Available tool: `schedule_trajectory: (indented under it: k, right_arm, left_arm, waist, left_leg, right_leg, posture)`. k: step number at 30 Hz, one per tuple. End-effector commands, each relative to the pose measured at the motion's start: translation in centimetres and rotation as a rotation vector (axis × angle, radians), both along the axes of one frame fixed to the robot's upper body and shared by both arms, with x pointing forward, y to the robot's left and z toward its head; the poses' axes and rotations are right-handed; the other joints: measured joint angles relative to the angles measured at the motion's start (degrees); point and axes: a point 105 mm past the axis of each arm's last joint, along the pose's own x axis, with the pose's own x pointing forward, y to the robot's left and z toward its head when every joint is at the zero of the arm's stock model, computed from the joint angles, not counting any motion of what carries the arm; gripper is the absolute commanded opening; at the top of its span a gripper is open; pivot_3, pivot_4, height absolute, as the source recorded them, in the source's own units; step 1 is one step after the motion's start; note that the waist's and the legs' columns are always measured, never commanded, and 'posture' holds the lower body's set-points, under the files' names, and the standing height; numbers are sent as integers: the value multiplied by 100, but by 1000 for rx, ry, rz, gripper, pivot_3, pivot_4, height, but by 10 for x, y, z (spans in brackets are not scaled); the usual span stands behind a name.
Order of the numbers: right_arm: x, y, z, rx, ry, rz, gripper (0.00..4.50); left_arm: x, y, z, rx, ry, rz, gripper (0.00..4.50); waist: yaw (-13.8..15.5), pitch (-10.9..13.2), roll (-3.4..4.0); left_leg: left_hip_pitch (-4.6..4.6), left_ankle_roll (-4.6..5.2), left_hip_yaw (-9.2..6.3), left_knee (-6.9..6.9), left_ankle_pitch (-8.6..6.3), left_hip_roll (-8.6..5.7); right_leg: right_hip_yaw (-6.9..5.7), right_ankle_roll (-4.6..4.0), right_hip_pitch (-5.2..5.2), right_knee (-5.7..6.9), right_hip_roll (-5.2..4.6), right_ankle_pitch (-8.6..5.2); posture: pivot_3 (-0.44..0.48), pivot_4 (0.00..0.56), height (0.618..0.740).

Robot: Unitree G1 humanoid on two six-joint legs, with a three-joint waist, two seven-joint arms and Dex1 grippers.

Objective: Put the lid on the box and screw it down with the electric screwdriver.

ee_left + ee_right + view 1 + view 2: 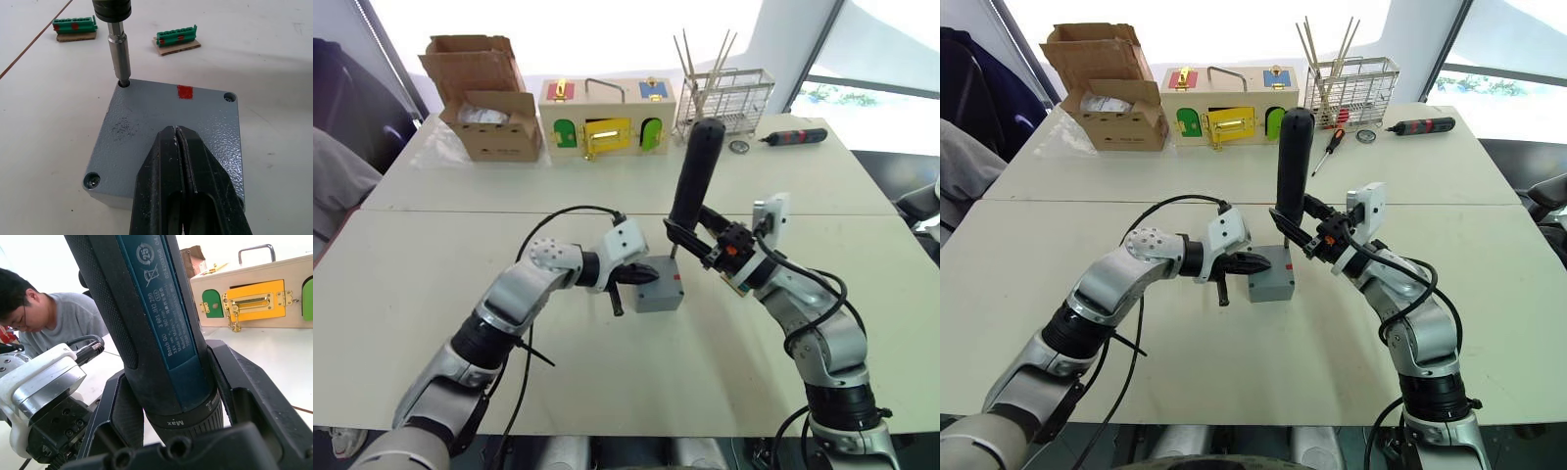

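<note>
The right claw (pixel 690 235) is clamped around the upright electric screwdriver (pixel 696 171), whose bit sits in a corner screw hole of the lid (pixel 161 122). The left claw (pixel 181 161), fingers pressed together, rests on the lid, which sits on the box (pixel 658 287) mid-bench (pixel 411 294).

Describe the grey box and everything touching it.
The box is a small square grey enclosure, plastic by its look, standing flat on the white table with its lid on. A red mark sits near one edge; screw holes mark the corners. The screwdriver bit stands in one corner hole. The left claw, shut, lies over the lid.
</note>
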Motion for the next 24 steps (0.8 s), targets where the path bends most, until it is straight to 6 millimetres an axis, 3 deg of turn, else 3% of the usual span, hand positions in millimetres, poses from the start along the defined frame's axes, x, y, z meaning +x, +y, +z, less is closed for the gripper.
schedule_trajectory:
  k: [1,15,24]
  right_arm:
    - [-6,13,-42,-22,178,69,1759]
    - [-4,12,-46,-43,181,62,1759]
    - [8,8,-49,-25,203,5,1759]
  left_arm:
    - [-4,7,-28,85,79,28,0]
    - [-3,8,-28,95,76,32,0]
    - [-2,9,-30,105,74,36,0]
  waist:
    - [0,-4,1]
    - [-1,-12,1]
    - [-6,-25,-1]
  left_leg:
    - [0,0,0,-1,0,0]
    - [0,-1,0,-4,-1,0]
    - [1,-1,0,-6,-1,0]
  right_leg:
    - [0,-1,0,-1,-1,0]
    - [0,-6,0,-4,-5,-3]
    - [-1,-18,1,-5,-8,-9]
  posture:
    - [0,150,740]
    - [0,150,740]
    - [0,150,740]
